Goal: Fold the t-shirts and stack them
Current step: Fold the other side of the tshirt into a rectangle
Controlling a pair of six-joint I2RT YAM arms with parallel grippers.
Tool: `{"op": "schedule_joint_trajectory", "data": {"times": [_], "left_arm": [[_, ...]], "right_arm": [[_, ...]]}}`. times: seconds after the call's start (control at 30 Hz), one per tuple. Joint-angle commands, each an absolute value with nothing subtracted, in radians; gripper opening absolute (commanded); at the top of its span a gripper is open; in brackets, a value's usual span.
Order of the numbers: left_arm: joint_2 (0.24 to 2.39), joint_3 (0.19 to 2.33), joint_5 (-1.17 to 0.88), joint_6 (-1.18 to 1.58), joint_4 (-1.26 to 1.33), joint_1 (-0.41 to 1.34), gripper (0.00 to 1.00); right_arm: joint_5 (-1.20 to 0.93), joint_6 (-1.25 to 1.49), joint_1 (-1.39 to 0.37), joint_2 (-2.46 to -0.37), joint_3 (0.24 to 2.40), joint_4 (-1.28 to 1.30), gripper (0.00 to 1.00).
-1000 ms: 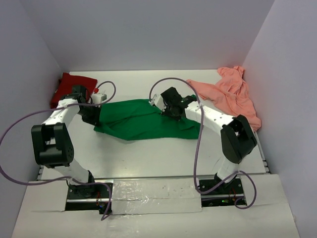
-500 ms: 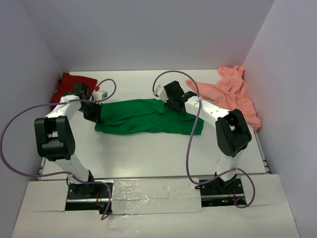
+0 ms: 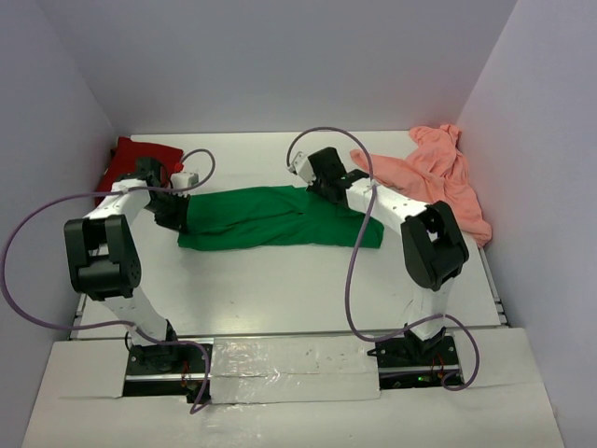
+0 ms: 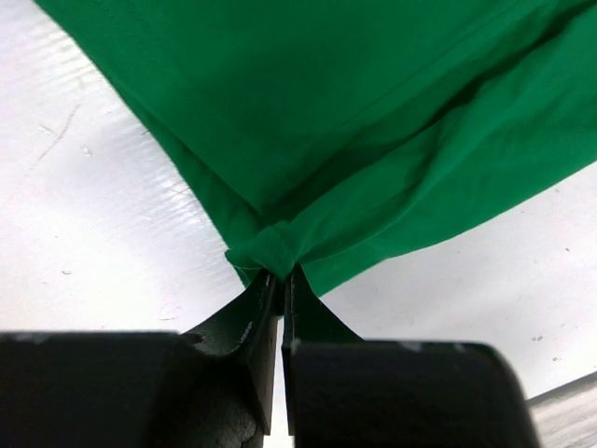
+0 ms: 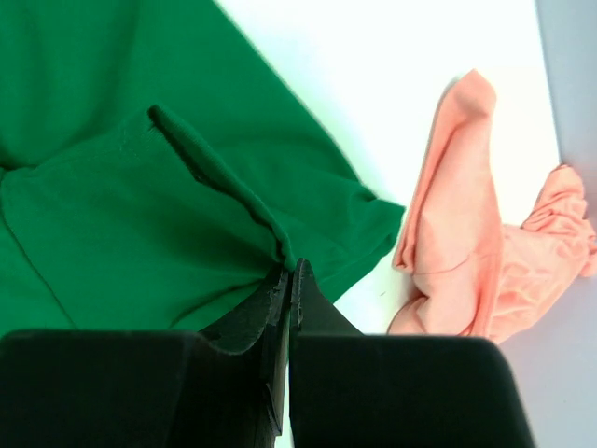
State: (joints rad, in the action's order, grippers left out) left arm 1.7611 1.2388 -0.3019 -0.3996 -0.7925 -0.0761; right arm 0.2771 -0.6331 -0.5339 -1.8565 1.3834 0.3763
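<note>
While the green t-shirt [image 3: 270, 219] lies stretched across the middle of the table [image 3: 280, 289], the left gripper [image 4: 280, 278] pinches its left edge and the right gripper [image 5: 290, 271] a fold of its right part, both with jaws closed on cloth; the dark red t-shirt [image 3: 126, 161] sits far left, the salmon-pink t-shirt [image 3: 438, 177] far right.

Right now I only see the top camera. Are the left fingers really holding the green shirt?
Observer: Yes. In the left wrist view the left fingers are pinched shut on a bunched bit of the green t-shirt.
Operator: And the other side?
Observer: The right wrist view shows the right fingers shut on a raised fold of it.
Operator: Is the pink one caught too?
Observer: No, the salmon-pink t-shirt lies off to the side of those fingers, not between them.
</note>
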Motion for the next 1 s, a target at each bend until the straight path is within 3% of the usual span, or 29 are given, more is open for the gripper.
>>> {"op": "schedule_joint_trajectory", "data": {"times": [0.0, 0.13, 0.23, 0.27, 0.3, 0.33, 0.37, 0.4, 0.47, 0.77, 0.97], "left_arm": [[1.773, 1.261, -0.318, -0.396, -0.736, -0.097, 0.03], [1.793, 1.276, -0.314, -0.376, -0.713, -0.109, 0.03], [1.819, 1.289, -0.325, -0.365, -0.710, -0.115, 0.13], [1.822, 1.287, -0.325, -0.362, -0.703, -0.114, 0.38], [1.827, 1.284, -0.328, -0.356, -0.689, -0.114, 0.55], [1.830, 1.284, -0.327, -0.348, -0.680, -0.114, 0.72], [1.835, 1.281, -0.324, -0.332, -0.667, -0.115, 0.99], [1.838, 1.273, -0.318, -0.330, -0.646, -0.117, 0.99], [1.832, 1.267, -0.313, -0.312, -0.620, -0.115, 0.99], [1.476, 1.039, -0.135, -0.154, -0.228, -0.112, 0.99], [1.284, 0.976, -0.145, -0.110, -0.192, -0.114, 0.99]], "right_arm": [[0.319, -0.658, -0.517, -1.882, 1.405, 0.282, 0.00], [0.318, -0.660, -0.494, -1.897, 1.414, 0.252, 0.00], [0.311, -0.658, -0.488, -1.902, 1.411, 0.233, 0.00], [0.310, -0.660, -0.486, -1.904, 1.407, 0.232, 0.00], [0.313, -0.652, -0.485, -1.907, 1.405, 0.226, 0.00], [0.317, -0.646, -0.485, -1.908, 1.401, 0.218, 0.06], [0.319, -0.643, -0.483, -1.907, 1.394, 0.213, 0.16], [0.307, -0.643, -0.483, -1.902, 1.372, 0.198, 0.34], [0.319, -0.637, -0.483, -1.878, 1.330, 0.141, 0.46], [0.439, -0.635, -0.505, -1.727, 1.114, -0.164, 0.50], [0.634, -0.698, -0.509, -1.671, 1.025, -0.411, 0.50]]}}
